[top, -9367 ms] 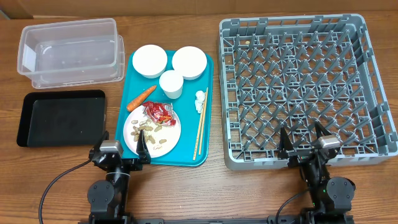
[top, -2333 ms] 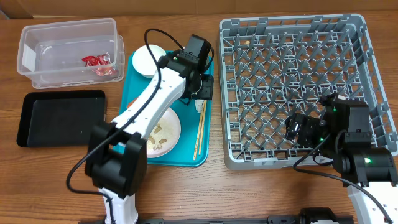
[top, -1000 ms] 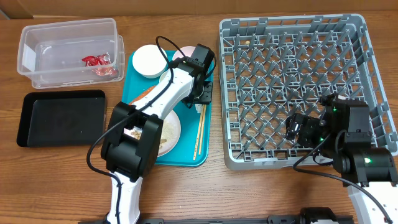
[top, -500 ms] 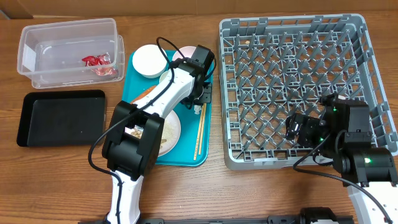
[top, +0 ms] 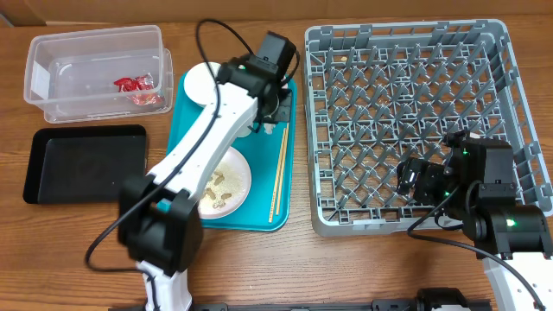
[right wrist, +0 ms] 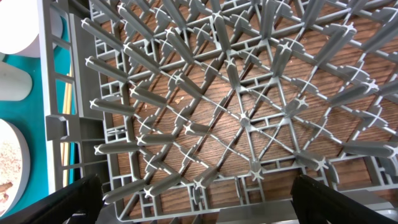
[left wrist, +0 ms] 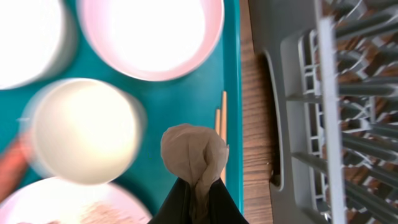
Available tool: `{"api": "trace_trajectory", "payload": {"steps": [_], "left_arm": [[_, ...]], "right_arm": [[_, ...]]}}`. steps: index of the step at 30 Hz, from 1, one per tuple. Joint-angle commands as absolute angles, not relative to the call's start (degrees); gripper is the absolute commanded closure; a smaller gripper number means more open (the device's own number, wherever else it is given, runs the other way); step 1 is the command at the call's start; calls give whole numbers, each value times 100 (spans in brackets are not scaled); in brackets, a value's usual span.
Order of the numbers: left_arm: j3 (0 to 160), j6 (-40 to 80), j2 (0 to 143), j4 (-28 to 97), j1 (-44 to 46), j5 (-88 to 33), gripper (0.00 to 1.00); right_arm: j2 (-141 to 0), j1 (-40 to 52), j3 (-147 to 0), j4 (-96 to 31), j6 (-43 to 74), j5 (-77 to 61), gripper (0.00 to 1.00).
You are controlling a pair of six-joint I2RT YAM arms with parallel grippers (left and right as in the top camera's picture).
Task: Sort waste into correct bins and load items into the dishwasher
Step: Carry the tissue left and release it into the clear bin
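**A:** How will that paper wad (left wrist: 194, 152) handle?

**B:** It's light, soft and easy to crush, so I judge a gentle pinch on its lower fold is enough. My left tool (left wrist: 196, 186) is pressed together on it there. The wad hangs over the right edge of the teal tray (left wrist: 186, 102), above the chopsticks (left wrist: 221, 118), at the lower centre of the left wrist view.

**A:** And your right tool (right wrist: 196, 186)?

**B:** It's spread wide over the grey rack (right wrist: 249, 93) and holds nothing.

**A:** What differs from half a second ago?

**B:** In the overhead view, my left tool has lifted from the tray's middle right toward the bowls (top: 199, 82). The red wrapper (top: 134, 86) lies in the clear tub (top: 52, 60) as before.
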State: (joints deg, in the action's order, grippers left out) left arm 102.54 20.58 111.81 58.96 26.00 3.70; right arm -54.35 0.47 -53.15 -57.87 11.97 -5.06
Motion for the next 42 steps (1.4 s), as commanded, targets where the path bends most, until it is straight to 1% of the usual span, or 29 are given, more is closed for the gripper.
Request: {"api": "trace_trajectory", "payload": {"steps": [1, 6, 10, 16, 22, 24, 26, 29, 30, 34, 42], "left_arm": [[10409, 1909, 10674, 5937, 2178, 786, 96], [10409, 1914, 10497, 5782, 1114, 810, 96], [10409, 1931, 10586, 5345, 242, 792, 96], [10407, 1933, 10965, 4652, -694, 788, 96], [10409, 1927, 11504, 4375, -1050, 792, 96], [10409, 1927, 11594, 4274, -1107, 792, 94], [10409, 1925, 11616, 4152, -1144, 792, 86], [10409, 1813, 11614, 3881, -1162, 792, 50], [10409, 1793, 11614, 3863, -1162, 794, 45], [10409, 1732, 11614, 3951, -1155, 786, 42], [10412, 1669, 11078, 4821, -768, 666, 41]], "right_arm": [[-5424, 73, -5481, -5763, 1223, -451, 0], [-5424, 73, -5481, -5763, 1223, -454, 0], [-5426, 73, -5481, -5763, 1225, -454, 0], [-5424, 73, -5481, -5763, 1225, -454, 0], [-5424, 73, -5481, -5763, 1225, -454, 0], [-5424, 73, -5481, -5778, 1225, -454, 0], [-5426, 73, -5481, -5804, 1225, -454, 0], [-5424, 73, -5481, -5808, 1225, -454, 0], [-5424, 73, -5481, -5808, 1225, -454, 0], [-5426, 73, -5481, -5811, 1225, -454, 0], [-5426, 73, -5481, -5828, 1225, -454, 0]]}}
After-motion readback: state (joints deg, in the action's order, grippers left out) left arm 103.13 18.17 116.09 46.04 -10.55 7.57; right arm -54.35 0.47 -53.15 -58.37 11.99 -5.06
